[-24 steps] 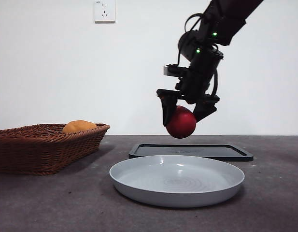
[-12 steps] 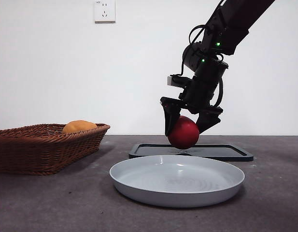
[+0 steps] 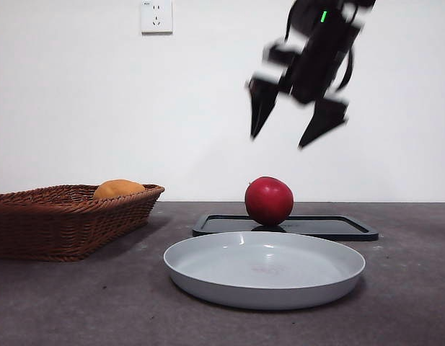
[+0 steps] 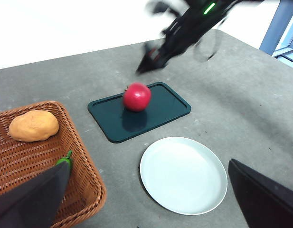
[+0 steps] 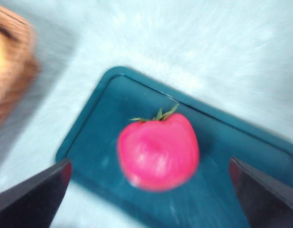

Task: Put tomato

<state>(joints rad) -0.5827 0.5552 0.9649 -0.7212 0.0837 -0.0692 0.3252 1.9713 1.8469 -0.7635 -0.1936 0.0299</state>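
Observation:
The red tomato (image 3: pixel 269 201) rests on the dark green tray (image 3: pixel 337 228), behind the grey plate (image 3: pixel 264 268). It also shows in the left wrist view (image 4: pixel 137 96) and the right wrist view (image 5: pixel 158 151), lying with its green stem to the side. My right gripper (image 3: pixel 298 130) is open and empty, blurred, well above the tomato. My left gripper (image 4: pixel 146 199) is open and empty, high over the table on the near side of the plate (image 4: pixel 183 175).
A wicker basket (image 3: pixel 63 220) stands at the left with an orange-yellow rounded fruit (image 3: pixel 118 189) in it; the left wrist view also shows a small green thing (image 4: pixel 64 161) in the basket. A wall socket (image 3: pixel 156 16) is on the white wall.
My right gripper lowered the tomato onto the tray, opened, and has risen well above it. The tomato now sits free on the tray.

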